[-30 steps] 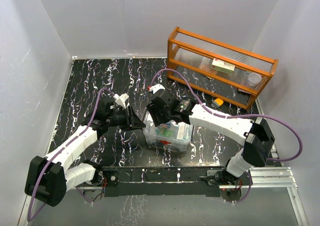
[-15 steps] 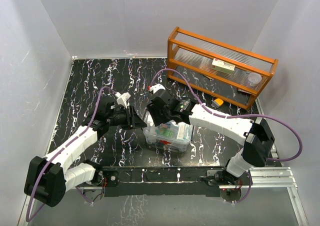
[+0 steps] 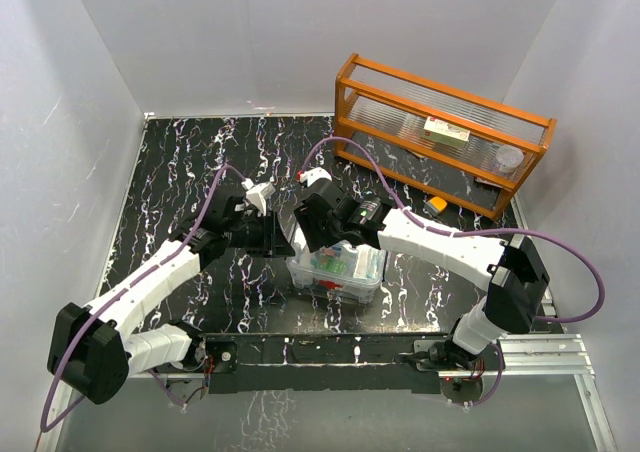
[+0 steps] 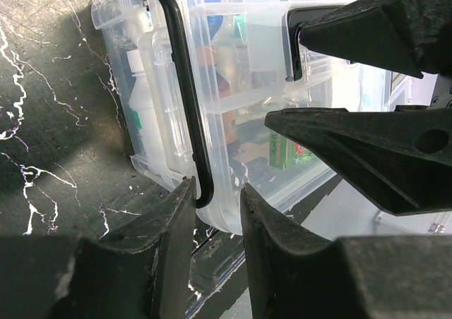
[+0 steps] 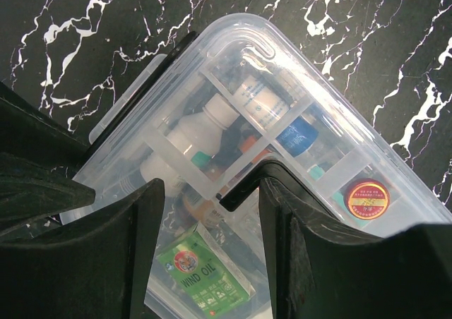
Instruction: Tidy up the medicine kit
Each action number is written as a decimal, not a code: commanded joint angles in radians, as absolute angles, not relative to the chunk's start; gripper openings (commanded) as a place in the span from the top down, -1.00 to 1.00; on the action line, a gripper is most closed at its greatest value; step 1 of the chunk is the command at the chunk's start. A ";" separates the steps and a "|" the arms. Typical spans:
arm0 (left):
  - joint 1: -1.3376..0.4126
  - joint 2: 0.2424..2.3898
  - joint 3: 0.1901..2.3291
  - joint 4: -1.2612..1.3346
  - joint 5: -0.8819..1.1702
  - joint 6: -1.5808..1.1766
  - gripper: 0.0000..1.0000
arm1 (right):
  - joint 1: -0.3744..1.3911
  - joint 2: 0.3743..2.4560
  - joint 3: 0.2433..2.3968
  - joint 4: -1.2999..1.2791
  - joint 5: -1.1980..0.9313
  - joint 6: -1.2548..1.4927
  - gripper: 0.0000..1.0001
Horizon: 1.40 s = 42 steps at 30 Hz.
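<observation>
Now nearer, left jaws narrowing round handle (image 4: 185, 107)

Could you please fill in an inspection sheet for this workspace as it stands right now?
Surface: black marbled table top, white veins.
Job's things: medicine kit, a clear box at front centre, holding a white bottle, a green WIND OIL packet and a red-topped tin; the lid's black handle faces the left arm.
Clutter: orange wooden rack far right, with a small box and a white tub; yellow item before it.
Pincers: left pincer open, fingers either side of the handle; right pincer over the divided tray, grip unclear.
Cables: purple cables loop off both arms.
Surroundings: white walls; metal rail at the near edge.
</observation>
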<state>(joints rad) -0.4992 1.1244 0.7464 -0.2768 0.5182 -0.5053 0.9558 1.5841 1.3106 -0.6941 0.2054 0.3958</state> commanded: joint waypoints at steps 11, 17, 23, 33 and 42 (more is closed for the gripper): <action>-0.529 1.133 0.851 -0.411 0.400 -0.476 0.18 | 0.944 1.611 1.296 -0.700 0.206 0.471 -0.04; -0.530 1.145 0.875 -0.379 0.369 -0.513 0.00 | 0.932 1.479 1.303 -0.711 0.367 0.535 -0.15; -0.529 1.161 0.870 -0.339 0.355 -0.535 -0.05 | 0.906 1.252 1.134 -0.744 0.558 0.693 -0.43; -0.530 1.203 0.866 -0.299 0.337 -0.554 -0.08 | 0.765 0.983 0.870 -0.741 0.388 0.836 -0.57; -0.529 1.223 0.855 -0.257 0.314 -0.569 0.20 | 0.746 0.979 0.756 -0.547 0.132 0.899 -0.16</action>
